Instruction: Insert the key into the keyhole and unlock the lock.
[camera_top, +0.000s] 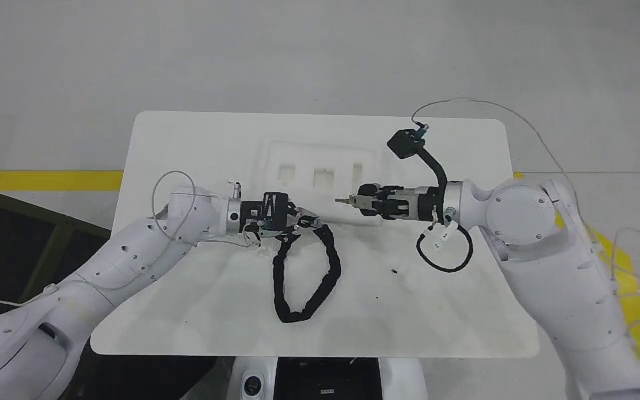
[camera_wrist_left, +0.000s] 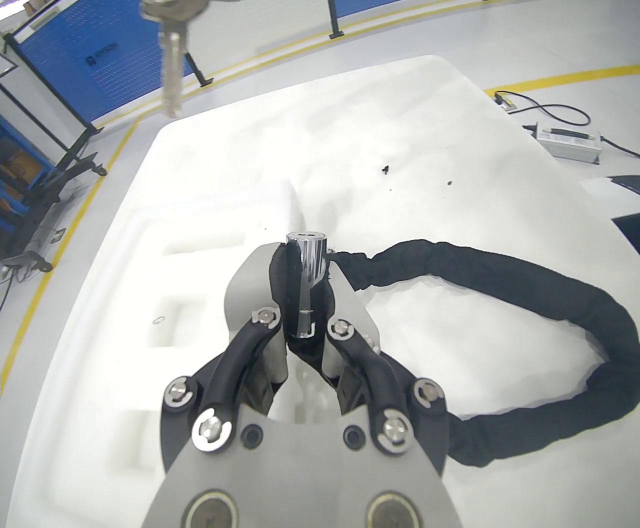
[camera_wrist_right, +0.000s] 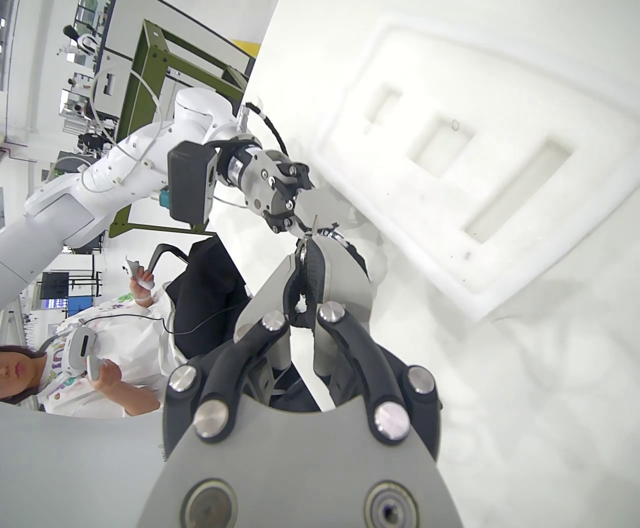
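Observation:
A black fabric-covered chain lock (camera_top: 300, 272) is held looped above the white table (camera_top: 450, 290). My left gripper (camera_top: 303, 218) is shut on its chrome cylinder (camera_wrist_left: 306, 280), whose keyhole (camera_wrist_left: 306, 235) faces away from the wrist. The chain (camera_wrist_left: 505, 305) loops out from the cylinder above the table. My right gripper (camera_top: 358, 200) is shut on a silver key (camera_top: 346, 199), blade pointing toward the lock. The key (camera_wrist_left: 171, 70) hangs in the air a short way from the keyhole, apart from it. In the right wrist view the key (camera_wrist_right: 313, 227) shows edge-on between my right gripper (camera_wrist_right: 310, 255) fingers, with the left gripper (camera_wrist_right: 295, 210) just beyond.
A white foam tray (camera_top: 290, 160) with rectangular recesses sits on the table behind both grippers, also visible as the tray (camera_wrist_right: 500, 270) and the tray (camera_wrist_left: 125, 280). Small dark specks (camera_wrist_left: 385, 170) lie on the table. A black cable (camera_top: 445, 255) loops off the right arm.

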